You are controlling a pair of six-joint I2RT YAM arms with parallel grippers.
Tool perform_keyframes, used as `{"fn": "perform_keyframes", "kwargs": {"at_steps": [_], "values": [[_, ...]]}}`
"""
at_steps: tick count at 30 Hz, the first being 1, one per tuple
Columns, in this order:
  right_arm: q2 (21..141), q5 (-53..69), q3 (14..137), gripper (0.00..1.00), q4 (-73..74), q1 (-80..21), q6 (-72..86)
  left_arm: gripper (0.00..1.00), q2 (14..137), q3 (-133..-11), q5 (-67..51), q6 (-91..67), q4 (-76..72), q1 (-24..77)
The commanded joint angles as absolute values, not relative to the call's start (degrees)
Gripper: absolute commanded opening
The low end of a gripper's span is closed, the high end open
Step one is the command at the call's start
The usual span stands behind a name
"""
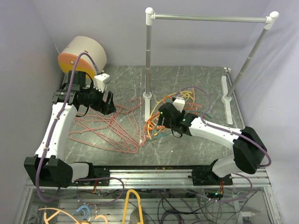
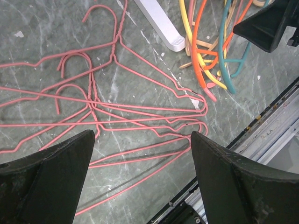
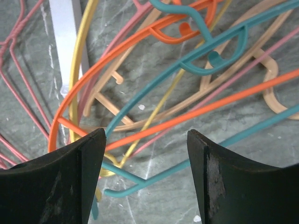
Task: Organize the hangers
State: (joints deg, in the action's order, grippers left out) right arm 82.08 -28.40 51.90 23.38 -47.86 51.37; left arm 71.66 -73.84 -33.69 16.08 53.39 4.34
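Observation:
Several thin pink wire hangers (image 1: 100,127) lie tangled flat on the table's left half. They also show in the left wrist view (image 2: 140,108). Plastic hangers (image 1: 180,103) in orange (image 3: 210,109), teal (image 3: 187,164), yellow (image 3: 79,70) and peach (image 3: 268,79) lie heaped by the rail's left post. My left gripper (image 1: 111,103) is open and empty above the pink pile (image 2: 141,135). My right gripper (image 1: 160,122) is open and empty low over the plastic heap (image 3: 145,135), with an orange bar and a teal end between its fingers, untouched.
A silver rail (image 1: 210,18) with white corner joints stands at the back, its white foot (image 2: 159,21) beside both piles. A round white and orange drum (image 1: 81,56) sits back left. The table's metal front track (image 1: 154,171) runs near. More hangers (image 1: 131,198) lie below it.

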Motion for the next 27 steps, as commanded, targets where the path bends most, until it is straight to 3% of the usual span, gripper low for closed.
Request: {"fn": "perform_keyframes", "kwargs": {"at_steps": [1,17,23,27], "values": [[84.90,-27.35,55.39,0.70,19.21,-47.55,52.67,0.95,70.84,-72.82,-35.19,16.82,52.12,4.68],[92.29,-22.95,55.34,0.66,14.26,-46.71,55.16,0.95,70.88,-72.16,-35.28,17.16,51.89,4.71],[93.95,-23.33,55.75,0.45,13.25,-46.72,55.37,0.95,71.01,-72.07,-35.76,17.58,52.18,4.70],[94.70,-22.89,55.75,0.42,12.39,-46.71,55.41,0.95,70.76,-72.06,-35.78,17.62,52.30,4.66]]}}
